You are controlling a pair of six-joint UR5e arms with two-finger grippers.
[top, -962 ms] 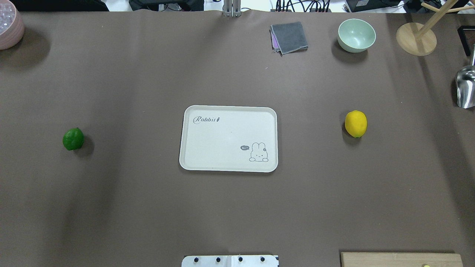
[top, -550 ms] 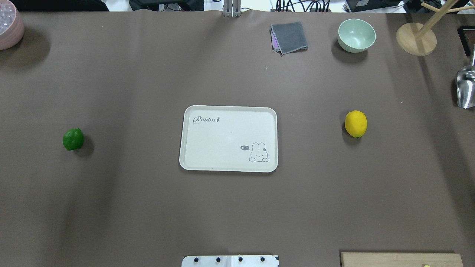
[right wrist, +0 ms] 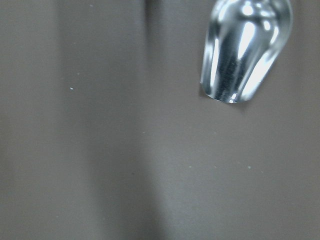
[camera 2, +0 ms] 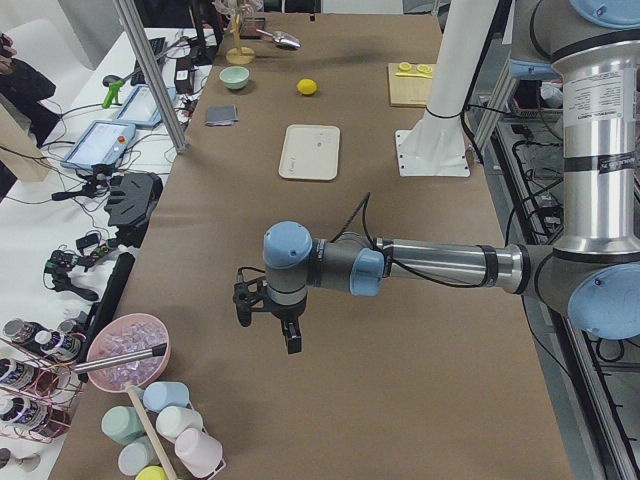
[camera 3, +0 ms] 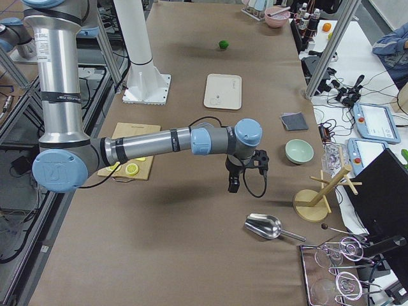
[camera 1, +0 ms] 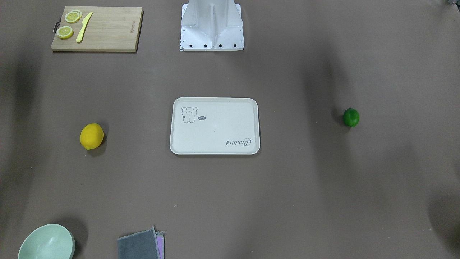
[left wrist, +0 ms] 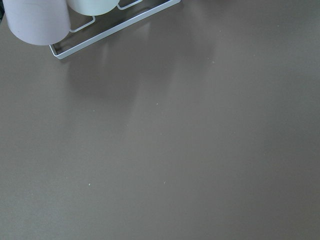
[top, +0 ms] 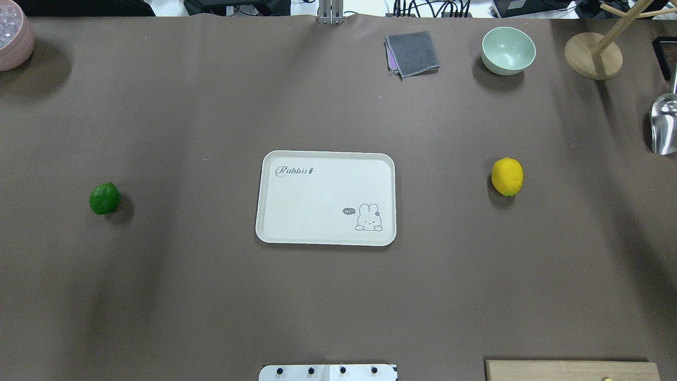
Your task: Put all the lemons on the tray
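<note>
Tabletop (camera 3: 191, 255): green lemon (camera 3: 223, 44) well apart from right gripper (camera 3: 245, 174).

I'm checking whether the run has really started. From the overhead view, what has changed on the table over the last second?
Nothing visibly moved; nothing was grasped or released. The bright yellow lemon and the glossy green lemon lie where they were, on opposite sides of the off-white rounded-rectangle tray, neither on it.

The tray (top: 325, 198) lay mid-tabletop (top: 211, 296), the green lemon (top: 104, 198) well left of it, the yellow lemon (top: 507, 177) well right
</note>
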